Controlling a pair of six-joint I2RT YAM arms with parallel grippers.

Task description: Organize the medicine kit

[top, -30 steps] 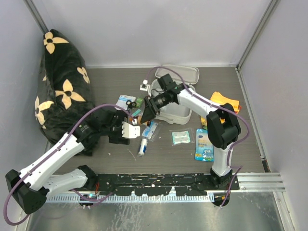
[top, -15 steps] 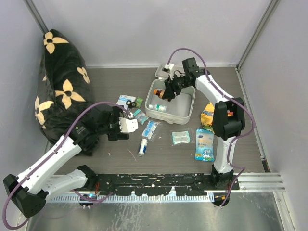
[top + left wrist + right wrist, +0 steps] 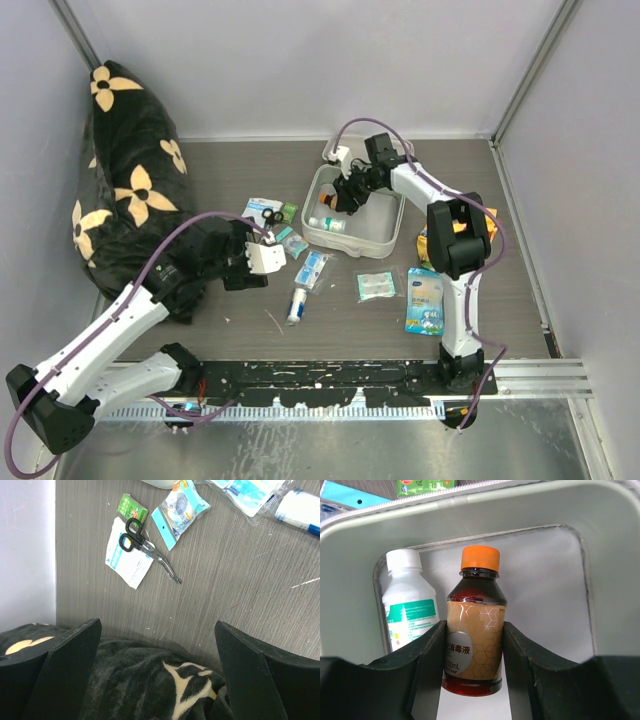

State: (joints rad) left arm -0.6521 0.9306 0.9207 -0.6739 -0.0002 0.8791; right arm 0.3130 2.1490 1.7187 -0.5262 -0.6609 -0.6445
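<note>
The medicine kit (image 3: pixel 385 240) is a pale grey-white case, open, at the back middle of the table. My right gripper (image 3: pixel 343 197) reaches down inside it and is shut on a brown bottle with an orange cap (image 3: pixel 474 630), held on its side between both fingers over the kit's floor (image 3: pixel 545 595). A white bottle with a green label (image 3: pixel 410 610) lies in the kit beside it, also visible from above (image 3: pixel 325 222). My left gripper (image 3: pixel 262 258) is open and empty, over the table edge of the pillow (image 3: pixel 150 680).
Black scissors (image 3: pixel 145 542) lie on a white leaflet (image 3: pixel 127 562), next to a green packet (image 3: pixel 132 507) and a blue gauze packet (image 3: pixel 182 507). A tube (image 3: pixel 298 300), a square packet (image 3: pixel 377 285), a blue-yellow packet (image 3: pixel 425 300) and an orange-yellow cloth (image 3: pixel 465 215) lie around the kit. A black flowered pillow (image 3: pixel 125 190) fills the left side.
My right gripper has carried the brown bottle across and down into the open kit. My left gripper has barely moved.
</note>
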